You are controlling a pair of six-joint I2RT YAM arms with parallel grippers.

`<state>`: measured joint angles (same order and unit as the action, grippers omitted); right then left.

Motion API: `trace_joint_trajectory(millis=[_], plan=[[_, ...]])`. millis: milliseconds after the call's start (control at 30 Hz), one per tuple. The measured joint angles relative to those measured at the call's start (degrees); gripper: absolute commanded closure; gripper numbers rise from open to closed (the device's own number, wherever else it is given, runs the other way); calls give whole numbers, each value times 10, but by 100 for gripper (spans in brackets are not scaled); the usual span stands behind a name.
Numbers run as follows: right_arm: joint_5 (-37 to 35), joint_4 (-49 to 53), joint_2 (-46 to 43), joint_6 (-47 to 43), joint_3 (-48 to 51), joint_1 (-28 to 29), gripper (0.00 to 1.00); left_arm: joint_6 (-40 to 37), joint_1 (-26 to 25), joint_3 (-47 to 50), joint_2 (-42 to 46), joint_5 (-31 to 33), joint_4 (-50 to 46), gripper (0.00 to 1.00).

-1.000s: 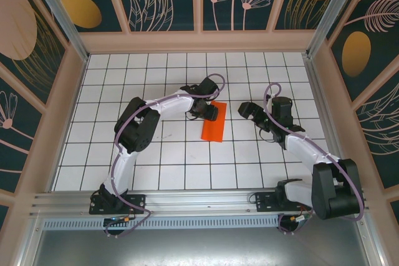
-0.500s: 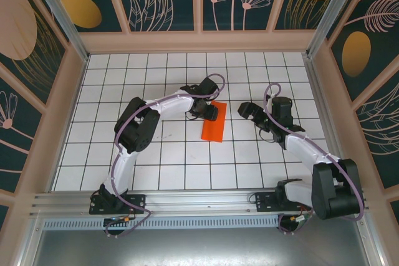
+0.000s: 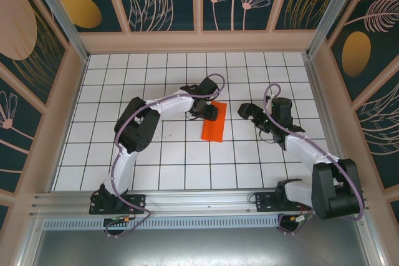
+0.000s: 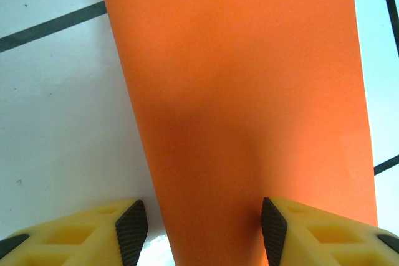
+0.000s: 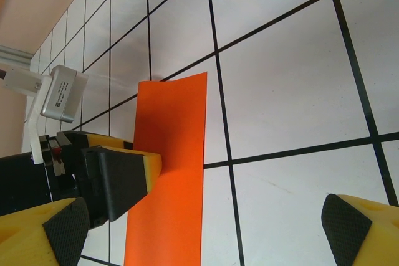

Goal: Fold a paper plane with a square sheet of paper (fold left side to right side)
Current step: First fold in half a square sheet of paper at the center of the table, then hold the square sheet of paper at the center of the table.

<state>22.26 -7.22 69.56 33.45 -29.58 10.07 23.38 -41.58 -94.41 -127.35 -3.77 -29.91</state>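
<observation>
The square sheet of paper (image 3: 213,128) lies on the white tiled table (image 3: 162,166) as a narrow orange strip about one tile wide, its long side running toward me. My left gripper (image 3: 211,111) sits low over the strip's far end with its jaws apart. In the left wrist view the paper (image 4: 249,104) runs between the fingers; the right pad (image 4: 273,225) rests over the paper, and the left pad (image 4: 132,228) stands over bare tile. The strip's far left corner bulges up slightly. My right gripper (image 3: 245,111) hovers wide open, one tile right of the paper (image 5: 171,172).
Wooden walls (image 3: 75,91) with patterned panels enclose the table on three sides. The left gripper's yellow and black finger (image 5: 118,179) lies across the strip's left edge in the right wrist view. Bare tiles (image 5: 293,91) spread to the right of the paper.
</observation>
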Motion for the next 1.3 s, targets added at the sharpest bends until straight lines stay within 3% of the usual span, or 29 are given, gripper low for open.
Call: trace_joint_trajectory(millis=[1033, 1167, 1300], plan=[[7, -8, 10, 3, 1, 3, 2, 0, -1, 0, 0, 3, 0, 43], [17, -30, 32, 15, 1, 16, 20, 0, -1, 0, 0, 3, 0, 43], [28, -57, 74, 29, 0, 38, 52, 0, -1, 0, 0, 3, 0, 43]])
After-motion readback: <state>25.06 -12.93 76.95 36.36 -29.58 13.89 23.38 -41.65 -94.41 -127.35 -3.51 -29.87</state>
